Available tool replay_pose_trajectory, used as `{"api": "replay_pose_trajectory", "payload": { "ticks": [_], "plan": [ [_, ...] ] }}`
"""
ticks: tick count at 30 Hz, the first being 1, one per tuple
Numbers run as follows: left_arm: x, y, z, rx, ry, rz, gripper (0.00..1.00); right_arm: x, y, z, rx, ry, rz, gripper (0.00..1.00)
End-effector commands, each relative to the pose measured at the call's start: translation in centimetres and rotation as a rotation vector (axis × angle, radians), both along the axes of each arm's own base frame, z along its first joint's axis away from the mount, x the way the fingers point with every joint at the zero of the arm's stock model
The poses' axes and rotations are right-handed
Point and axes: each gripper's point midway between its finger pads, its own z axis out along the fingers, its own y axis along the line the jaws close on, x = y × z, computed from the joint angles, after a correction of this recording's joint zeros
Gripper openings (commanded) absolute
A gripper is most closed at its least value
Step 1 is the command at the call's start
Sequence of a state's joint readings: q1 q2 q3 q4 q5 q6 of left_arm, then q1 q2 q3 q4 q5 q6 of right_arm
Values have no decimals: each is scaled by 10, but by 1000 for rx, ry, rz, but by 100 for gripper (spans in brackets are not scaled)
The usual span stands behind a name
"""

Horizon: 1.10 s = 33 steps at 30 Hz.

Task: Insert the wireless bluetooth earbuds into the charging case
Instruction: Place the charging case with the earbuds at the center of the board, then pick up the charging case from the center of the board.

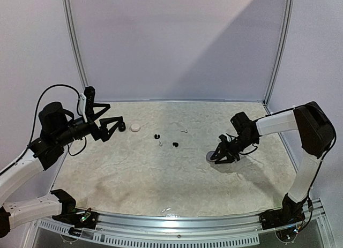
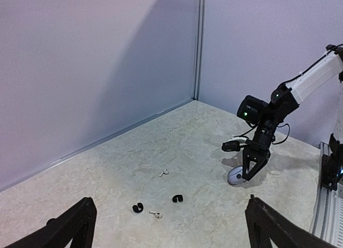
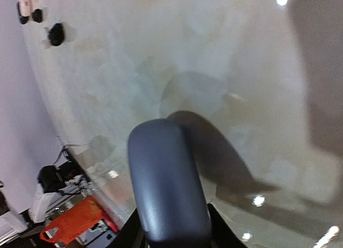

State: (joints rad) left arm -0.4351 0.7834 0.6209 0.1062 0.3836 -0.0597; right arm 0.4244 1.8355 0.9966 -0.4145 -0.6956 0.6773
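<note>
The charging case (image 3: 169,183), a grey-blue pebble, stands on edge between the fingers of my right gripper (image 3: 172,232), which is shut on it. From above, this gripper (image 1: 220,156) holds the case (image 1: 210,157) low at the table's right middle. Several earbuds lie loose in the centre: a black one (image 1: 156,136), a white one (image 1: 160,143), another black one (image 1: 175,144) and a white one (image 1: 184,132). My left gripper (image 1: 117,115) hovers wide open at the far left, holding nothing. In its wrist view the buds (image 2: 177,197) lie between its fingers (image 2: 75,226).
A small round white case (image 1: 135,127) sits just right of the left gripper's fingers. Grey walls close the back and sides of the marbled table (image 1: 161,178). A metal rail (image 1: 177,218) runs along the near edge.
</note>
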Motion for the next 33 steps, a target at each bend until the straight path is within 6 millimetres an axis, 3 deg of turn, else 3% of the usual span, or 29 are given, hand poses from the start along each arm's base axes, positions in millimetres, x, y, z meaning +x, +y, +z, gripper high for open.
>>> {"api": "replay_pose_trajectory", "payload": {
  "ticks": [1, 8, 12, 13, 15, 16, 21, 25, 28, 30, 33],
  "plan": [
    [7, 5, -12, 26, 28, 24, 99, -15, -30, -26, -186, 111, 16, 41],
    [21, 10, -26, 24, 108, 75, 99, 7, -45, -7, -332, 51, 62, 59],
    [36, 14, -35, 65, 162, 121, 98, 20, -64, 9, -469, 3, 95, 73],
    [38, 15, -41, 97, 185, 126, 98, 28, -68, 18, -501, -32, 105, 76],
    [44, 12, -54, 182, 214, 108, 99, 41, -75, 35, -560, -95, 123, 95],
    [47, 9, -63, 243, 230, 82, 99, 50, -78, 45, -588, -143, 134, 98],
    [61, 1, -101, 601, 282, -138, 99, 98, -78, 99, -631, -412, 134, 99],
    [94, 8, -116, 773, 309, -232, 99, 126, -69, 129, -601, -599, 117, 99],
    [136, 15, -123, 822, 397, -129, 97, 144, -70, 139, -625, -655, 94, 99],
    [163, 13, -124, 812, 448, -60, 93, 152, -66, 139, -624, -657, 94, 99],
    [194, 12, -144, 814, 523, 42, 91, 161, -63, 131, -635, -650, 109, 99]
  ]
}}
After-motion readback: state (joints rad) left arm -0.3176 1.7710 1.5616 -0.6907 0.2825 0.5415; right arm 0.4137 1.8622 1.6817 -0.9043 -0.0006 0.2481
